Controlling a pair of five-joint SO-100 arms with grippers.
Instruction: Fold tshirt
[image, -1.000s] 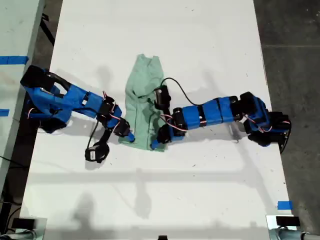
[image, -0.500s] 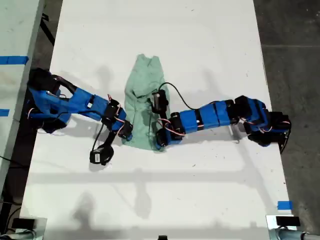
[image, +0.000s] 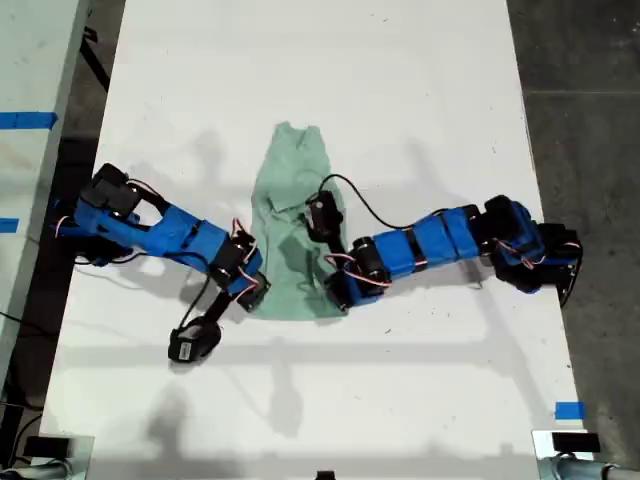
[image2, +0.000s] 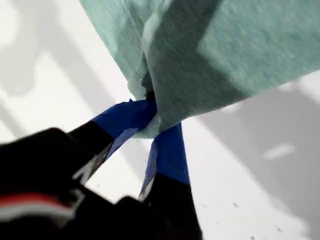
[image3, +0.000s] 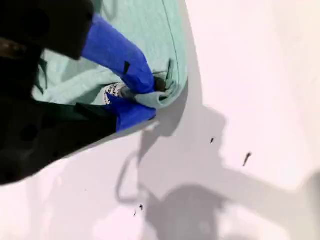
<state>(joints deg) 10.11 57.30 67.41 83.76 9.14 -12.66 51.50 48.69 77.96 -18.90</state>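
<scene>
first gripper: pinched on a tshirt corner
second gripper: clamped on the hem
risk: thin bites, cloth may be pulled free under uneven tension

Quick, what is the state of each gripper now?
My first gripper: closed on the tshirt edge.
My second gripper: closed on the tshirt edge by its label.

My second tool has its blue-taped fingers pinched on a bunched edge of the tshirt, a white label showing at the grip, above the white tabletop
</scene>
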